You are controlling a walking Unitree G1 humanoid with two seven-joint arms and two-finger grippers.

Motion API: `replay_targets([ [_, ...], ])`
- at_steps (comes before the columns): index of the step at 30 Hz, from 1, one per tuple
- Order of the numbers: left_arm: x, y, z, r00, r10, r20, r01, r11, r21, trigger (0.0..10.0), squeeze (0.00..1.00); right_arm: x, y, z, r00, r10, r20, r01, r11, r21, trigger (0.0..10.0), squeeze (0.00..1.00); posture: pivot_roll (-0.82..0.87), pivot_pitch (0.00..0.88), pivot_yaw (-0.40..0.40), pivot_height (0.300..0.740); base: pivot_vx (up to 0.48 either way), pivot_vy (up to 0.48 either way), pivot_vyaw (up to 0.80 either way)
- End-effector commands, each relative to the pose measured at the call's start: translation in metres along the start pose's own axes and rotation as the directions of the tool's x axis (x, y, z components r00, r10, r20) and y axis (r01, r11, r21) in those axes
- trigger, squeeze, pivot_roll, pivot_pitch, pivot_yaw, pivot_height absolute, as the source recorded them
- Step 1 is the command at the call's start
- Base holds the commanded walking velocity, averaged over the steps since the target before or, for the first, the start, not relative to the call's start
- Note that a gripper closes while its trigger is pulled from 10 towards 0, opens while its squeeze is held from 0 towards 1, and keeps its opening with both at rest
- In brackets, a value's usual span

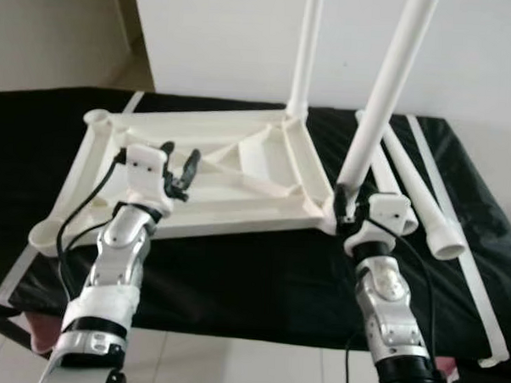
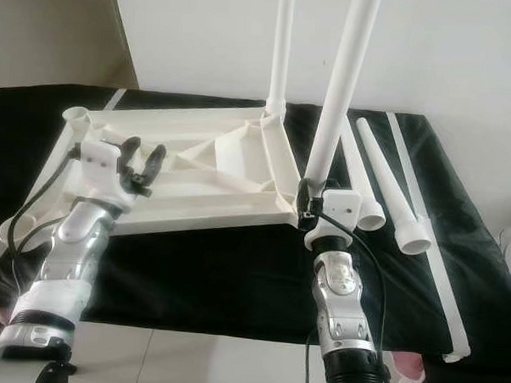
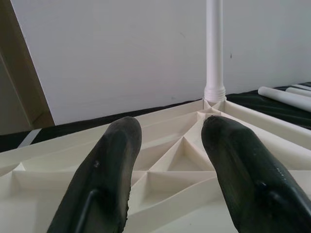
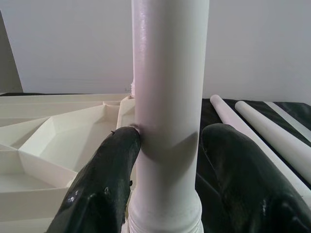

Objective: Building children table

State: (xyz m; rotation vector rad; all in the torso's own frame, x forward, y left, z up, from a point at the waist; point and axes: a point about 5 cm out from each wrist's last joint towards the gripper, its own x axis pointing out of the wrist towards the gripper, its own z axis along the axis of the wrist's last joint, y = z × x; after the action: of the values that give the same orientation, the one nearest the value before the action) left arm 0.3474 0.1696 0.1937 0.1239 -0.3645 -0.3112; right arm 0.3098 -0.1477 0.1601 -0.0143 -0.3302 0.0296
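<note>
right gripper (image 2: 308,202) grasping upright leg (image 2: 338,93) at tabletop (image 2: 238,199) corner | left gripper (image 2: 142,163) released, over tabletop | 2 legs (image 2: 383,193) loose beside

You have the upturned tabletop (image 1: 214,177) lying on the bench (image 1: 235,275), with one leg (image 1: 306,49) standing in its far right corner and another leg (image 1: 385,91) upright at the near right corner. Two loose legs (image 1: 420,199) lie on the bench just right of it.
</note>
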Motion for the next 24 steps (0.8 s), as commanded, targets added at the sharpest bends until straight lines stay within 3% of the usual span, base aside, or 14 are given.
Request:
replay_targets([
  [1,-0.0049,0.0005,-0.0102,0.999,0.014,-0.051,-0.014,1.000,0.002,10.0,1.00,-0.0026,-0.0001,-0.0026,1.000,-0.001,-0.012,0.001,1.000,0.008,10.0,0.00,-0.07,0.082,-0.004,0.740,0.000,0.000,0.00],
  [24,-0.0076,-0.0001,-0.0131,0.998,0.015,-0.061,-0.015,1.000,-0.003,10.0,1.00,-0.0045,-0.0003,-0.0020,1.000,0.005,-0.016,-0.005,1.000,0.003,10.0,0.00,-0.07,0.088,-0.008,0.740,0.000,0.000,0.00],
])
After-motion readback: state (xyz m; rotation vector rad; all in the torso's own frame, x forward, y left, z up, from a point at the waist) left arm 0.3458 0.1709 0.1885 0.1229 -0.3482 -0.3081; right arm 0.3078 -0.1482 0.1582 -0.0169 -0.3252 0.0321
